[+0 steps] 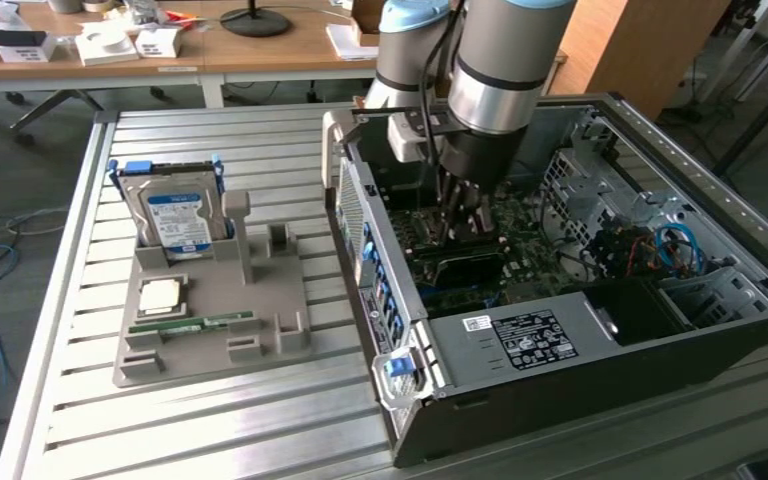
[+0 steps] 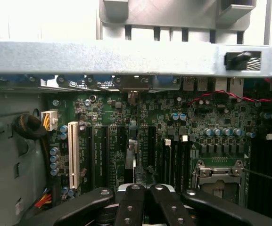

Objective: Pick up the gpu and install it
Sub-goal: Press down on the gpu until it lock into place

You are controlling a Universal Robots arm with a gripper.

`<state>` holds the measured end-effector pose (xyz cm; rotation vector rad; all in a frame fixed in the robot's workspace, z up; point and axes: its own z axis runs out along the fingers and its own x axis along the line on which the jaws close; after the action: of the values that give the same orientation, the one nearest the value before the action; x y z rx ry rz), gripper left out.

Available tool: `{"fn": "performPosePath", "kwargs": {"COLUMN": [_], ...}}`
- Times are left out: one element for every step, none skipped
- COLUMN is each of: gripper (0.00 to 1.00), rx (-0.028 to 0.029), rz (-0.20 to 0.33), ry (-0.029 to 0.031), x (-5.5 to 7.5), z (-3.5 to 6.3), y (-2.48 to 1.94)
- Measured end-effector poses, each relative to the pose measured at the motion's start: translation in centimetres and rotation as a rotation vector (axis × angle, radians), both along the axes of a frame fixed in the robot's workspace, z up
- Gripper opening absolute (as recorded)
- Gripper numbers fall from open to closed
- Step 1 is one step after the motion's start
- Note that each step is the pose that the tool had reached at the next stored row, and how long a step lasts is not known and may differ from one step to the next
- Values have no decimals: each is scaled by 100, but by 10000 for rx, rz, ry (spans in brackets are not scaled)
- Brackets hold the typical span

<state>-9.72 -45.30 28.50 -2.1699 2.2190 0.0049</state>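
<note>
The open computer case (image 1: 518, 340) lies on its side on the slatted table, and my arm reaches down into it. My gripper (image 1: 470, 222) hangs low over the green motherboard (image 2: 183, 117), its black fingers (image 2: 128, 207) shut together. The gpu (image 1: 458, 267) shows as a dark flat card below the fingers, close to the board. In the wrist view the gpu (image 2: 131, 157) appears edge-on as a thin strip running from the gripper (image 2: 143, 189) out over the dark expansion slots (image 2: 100, 155). Whether its edge touches a slot is hidden.
A grey holder tray (image 1: 211, 350) on the exterior view's left carries the blue-labelled hard drive (image 1: 177, 215), a CPU chip (image 1: 160, 293) and a green RAM stick (image 1: 191, 325). Case walls (image 1: 357, 230), a white slot (image 2: 73, 155), the CPU socket (image 2: 218, 176) and cables (image 1: 671, 250) crowd the gripper.
</note>
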Motion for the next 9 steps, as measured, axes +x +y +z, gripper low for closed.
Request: {"fn": "performPosePath", "kwargs": {"gripper": [11,11,11,11,11,11,11,11,11], "rx": [-1,-1,-2,-1,-1,-1,1,1,1], "rz": [-1,0,-1,-1,-1,0,-1,0,-1], "ry": [0,0,0,0,1,1,0,-1,-1], "x": [0,0,0,0,0,0,0,0,0], "z": [18,34,49,66,80,88,87,87,87], "y": [0,0,0,0,0,0,0,0,0]}}
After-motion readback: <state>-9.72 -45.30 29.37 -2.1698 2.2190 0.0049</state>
